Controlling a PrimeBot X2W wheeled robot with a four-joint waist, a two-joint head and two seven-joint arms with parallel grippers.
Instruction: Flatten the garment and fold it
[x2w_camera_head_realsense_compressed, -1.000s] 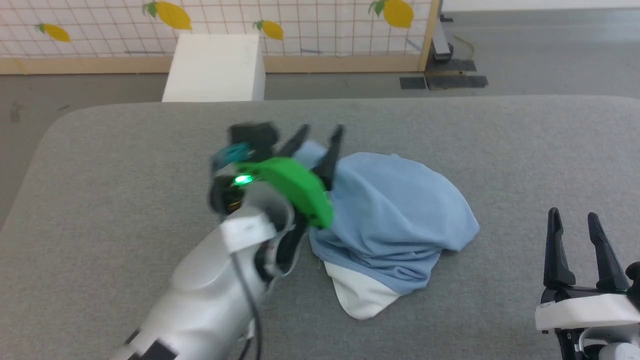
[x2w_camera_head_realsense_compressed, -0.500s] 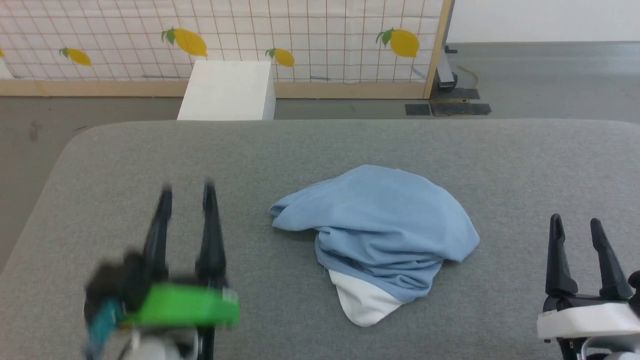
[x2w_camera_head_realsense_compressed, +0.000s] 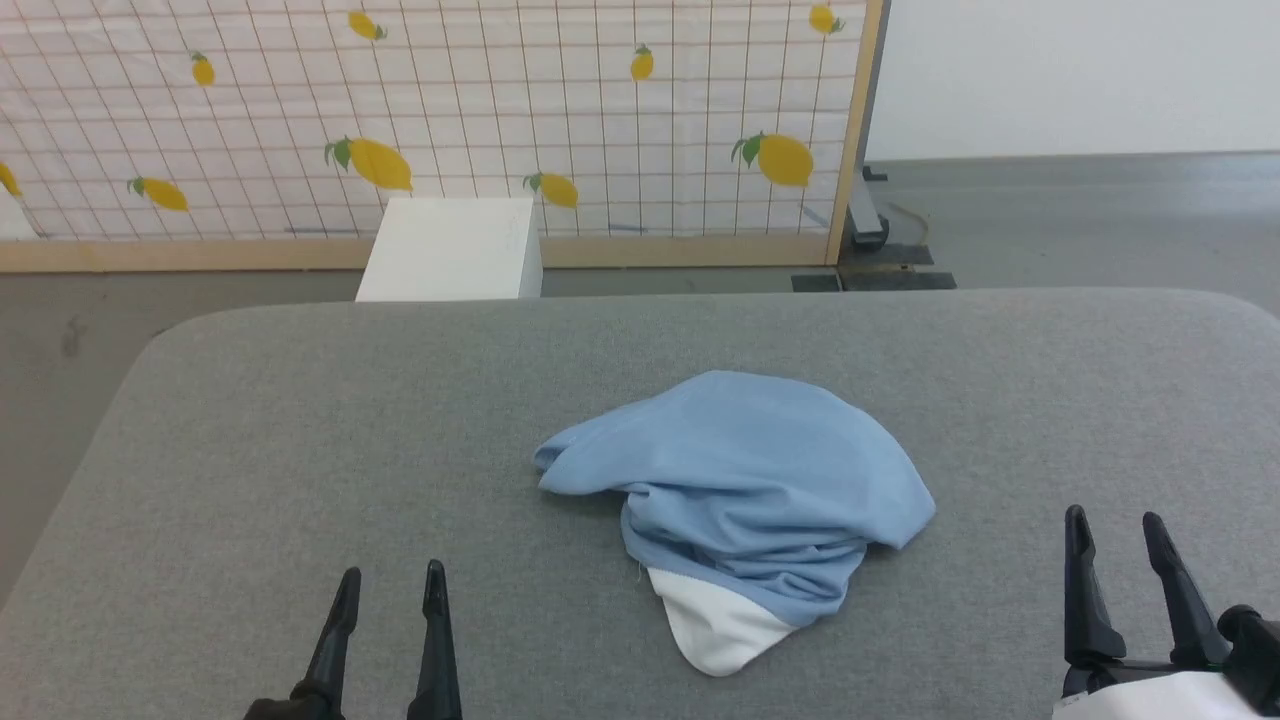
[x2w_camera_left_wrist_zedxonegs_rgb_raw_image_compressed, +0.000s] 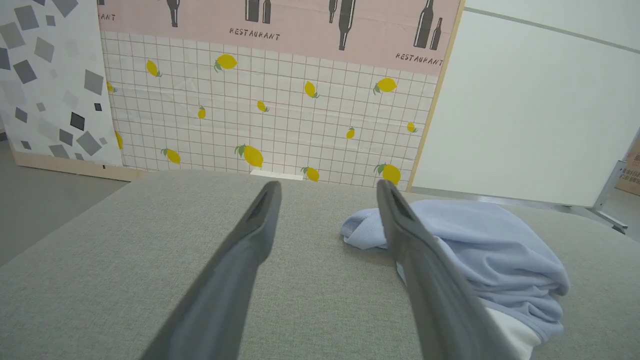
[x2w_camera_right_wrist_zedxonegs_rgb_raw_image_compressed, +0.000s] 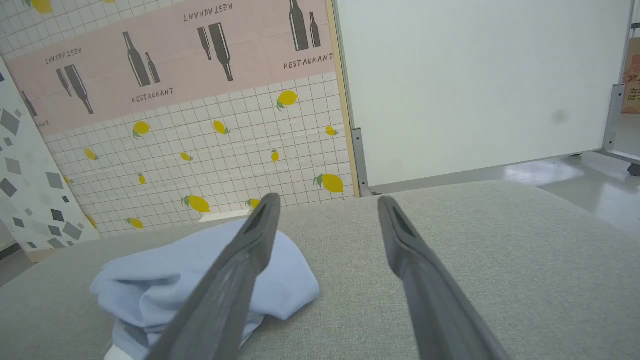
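Soft blue fabric: the garment (x2w_camera_head_realsense_compressed: 740, 480) lies bunched in the middle of the table (x2w_camera_head_realsense_compressed: 300, 450); your left gripper (x2w_camera_head_realsense_compressed: 392, 572) and right gripper (x2w_camera_head_realsense_compressed: 1113, 516) hover wide and empty near you; pinch blind and you'll likely snag several layers, tangling it.

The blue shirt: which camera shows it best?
The head view: it looks down on the whole shirt, a crumpled heap with a white patch at its near edge. The left wrist view sees the shirt low from the side, partly behind a dark finger. The right wrist view likewise, its lower part cut off.
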